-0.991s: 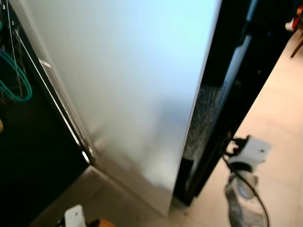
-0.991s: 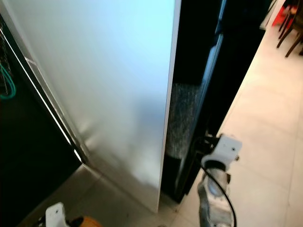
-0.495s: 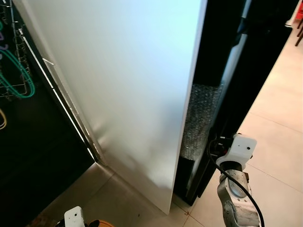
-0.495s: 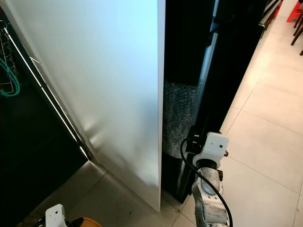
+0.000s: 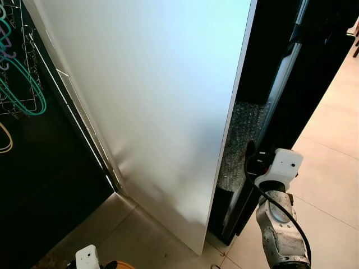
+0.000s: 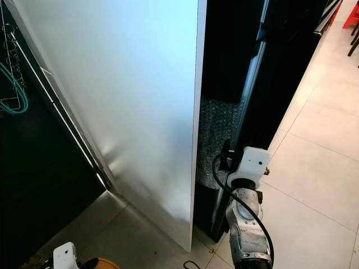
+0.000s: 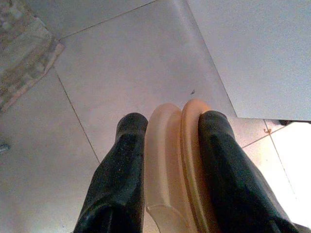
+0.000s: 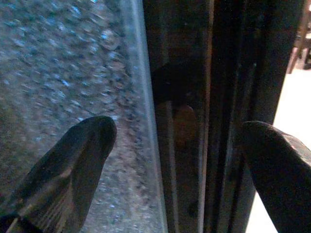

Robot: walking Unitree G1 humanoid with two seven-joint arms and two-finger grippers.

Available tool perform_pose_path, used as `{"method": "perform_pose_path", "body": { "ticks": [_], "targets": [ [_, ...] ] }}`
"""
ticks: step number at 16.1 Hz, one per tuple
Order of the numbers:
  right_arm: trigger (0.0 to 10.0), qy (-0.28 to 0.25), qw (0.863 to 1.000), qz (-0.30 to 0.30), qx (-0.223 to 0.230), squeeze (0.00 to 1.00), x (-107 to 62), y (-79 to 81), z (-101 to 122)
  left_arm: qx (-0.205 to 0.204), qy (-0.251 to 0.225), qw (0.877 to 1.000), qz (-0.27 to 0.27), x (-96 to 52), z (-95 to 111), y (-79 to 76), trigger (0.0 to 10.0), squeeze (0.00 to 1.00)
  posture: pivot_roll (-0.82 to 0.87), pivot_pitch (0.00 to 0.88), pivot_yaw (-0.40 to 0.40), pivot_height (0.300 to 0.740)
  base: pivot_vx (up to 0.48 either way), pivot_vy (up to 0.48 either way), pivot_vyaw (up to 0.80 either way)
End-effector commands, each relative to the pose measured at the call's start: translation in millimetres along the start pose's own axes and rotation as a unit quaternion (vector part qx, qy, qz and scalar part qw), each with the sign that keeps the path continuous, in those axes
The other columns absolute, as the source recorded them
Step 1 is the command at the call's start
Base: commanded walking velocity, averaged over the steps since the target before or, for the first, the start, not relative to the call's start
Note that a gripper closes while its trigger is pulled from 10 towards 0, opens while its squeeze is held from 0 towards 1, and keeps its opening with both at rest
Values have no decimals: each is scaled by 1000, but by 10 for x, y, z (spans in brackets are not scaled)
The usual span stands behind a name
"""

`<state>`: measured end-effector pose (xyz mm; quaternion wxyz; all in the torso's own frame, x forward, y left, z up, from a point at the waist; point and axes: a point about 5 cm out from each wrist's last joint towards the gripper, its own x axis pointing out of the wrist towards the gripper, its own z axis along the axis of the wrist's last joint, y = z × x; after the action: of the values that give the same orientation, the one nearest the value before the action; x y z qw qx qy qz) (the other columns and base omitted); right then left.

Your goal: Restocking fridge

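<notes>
Right gripper (image 8: 180, 160) wide open around dark door edge (image 8: 182, 97); left gripper (image 7: 167, 145) squeezing orange thing (image 7: 175, 160). Close gently, pull slow.

A broad white fridge door (image 5: 151, 106) stands open over the tiled floor (image 5: 331, 168). The right arm (image 5: 279, 213) reaches toward the dark door edge (image 5: 269, 112) beside bubble wrap (image 5: 238, 140). Green hangers (image 5: 19, 84) hang far left.

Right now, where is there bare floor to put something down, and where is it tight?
Bare tile lies right of the dark door, beside the right gripper, and left of the white panel's foot. The bubble-wrap gap between panel and door is tight.
</notes>
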<state>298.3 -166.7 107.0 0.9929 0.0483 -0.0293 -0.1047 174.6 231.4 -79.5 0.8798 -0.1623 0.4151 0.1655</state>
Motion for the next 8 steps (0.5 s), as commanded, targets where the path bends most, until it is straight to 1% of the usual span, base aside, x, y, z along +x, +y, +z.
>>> {"method": "perform_pose_path", "body": {
  "ticks": [1, 3, 6, 8],
  "targets": [
    [10000, -6, 999, -33, 1, 0, 35, -75, 33, -1, 7, 1000, 3, -8, -26, 34, 10000, 0, -44, 0, 32, 740, 0, 0, 0],
    [10000, -8, 998, -56, 2, 0, 22, -144, 31, 1, 7, 1000, 4, -10, -26, 42, 10000, 0, -51, 0, 36, 740, 0, 0, 0],
    [10000, 1, 999, -54, 0, 0, -4, -178, -21, 7, 9, 1000, 3, -10, -28, 43, 10000, 0, -56, 0, 40, 740, 0, 0, 0],
    [10000, 2, 999, -41, 1, 0, 32, -160, -13, 10, 9, 1000, -1, -6, -22, 25, 10000, 0, -59, 0, 43, 740, 0, 0, 0]
  ]
}}
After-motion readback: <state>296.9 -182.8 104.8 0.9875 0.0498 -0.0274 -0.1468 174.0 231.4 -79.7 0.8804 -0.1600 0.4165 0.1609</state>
